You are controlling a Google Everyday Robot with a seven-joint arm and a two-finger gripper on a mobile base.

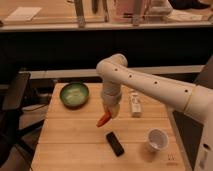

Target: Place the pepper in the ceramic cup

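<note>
1. Camera view: the gripper [108,114] hangs over mid-table, closed on the pepper [103,120], held clear of the wooden table [65,135];
2. Pickup looks done; carrying it to the ceramic cup [157,140], well apart at front right, and releasing it are left.

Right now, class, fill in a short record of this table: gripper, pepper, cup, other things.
gripper: above the middle of the table, shut on the pepper
pepper: orange-red, tip pointing down-left
ceramic cup: white, front right, apart from the pepper
others: green bowl back left; black object front middle; white block beside the arm
</note>
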